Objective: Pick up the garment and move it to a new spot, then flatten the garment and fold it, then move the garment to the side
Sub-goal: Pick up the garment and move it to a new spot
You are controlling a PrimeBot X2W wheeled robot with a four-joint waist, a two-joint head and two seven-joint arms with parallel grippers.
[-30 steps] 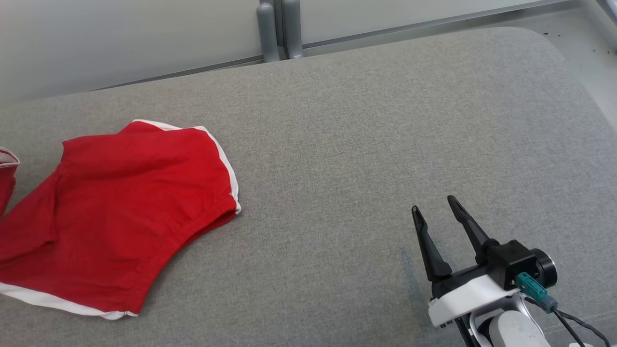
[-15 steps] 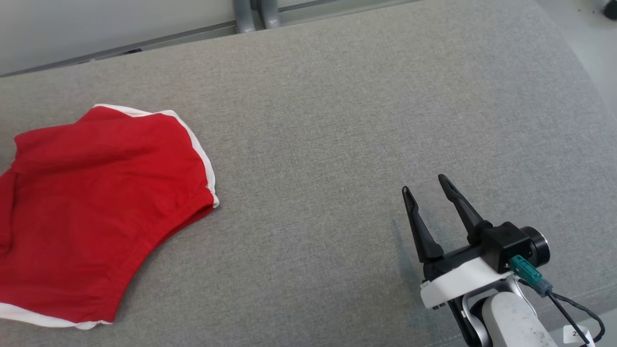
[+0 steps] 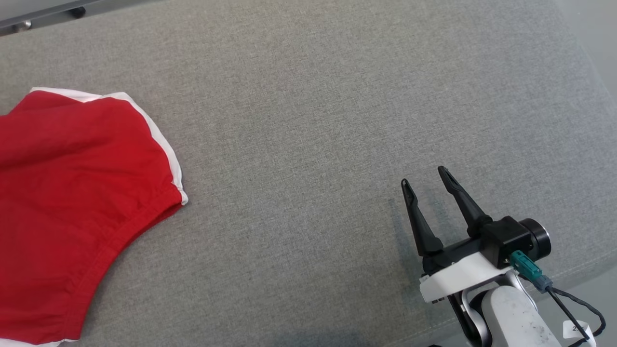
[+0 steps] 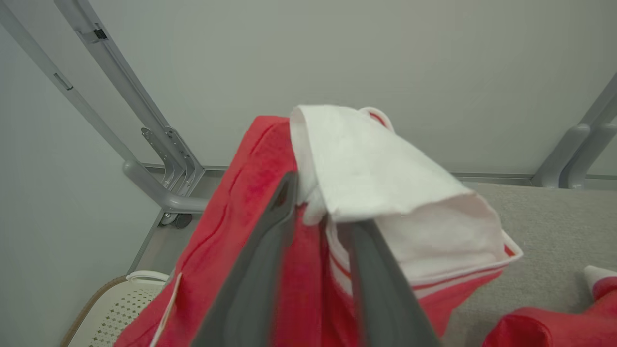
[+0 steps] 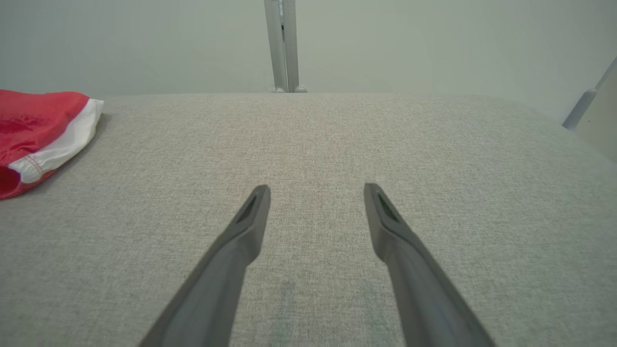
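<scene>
The left jaws are opening around the red garment (image 4: 250,164). In the left wrist view a wad of red cloth with white trim is bunching between the two dark fingers (image 4: 260,270) and flopping over their tips, with bare wall behind it, so that end looks lifted off the bench (image 4: 554,226). Below and to the left of those jaws, a pale perforated basket (image 4: 111,308) is peeking in.

Over on the right, the jaws are standing wide apart and holding nothing, their fingers (image 3: 418,224) hovering low over the grey bench (image 3: 308,120). From there the garment (image 3: 72,202) is lying well off to the left, its white-edged hem (image 5: 58,140) sitting on the padding far beyond the left fingertip.

My read is that the first step is under way: picking up and carrying to a new spot, with flattening and folding yet to come. The next move is asking the left arm to close its jaws again. The right jaws are going to need a clean edge or corner to take once the spreading starts.
</scene>
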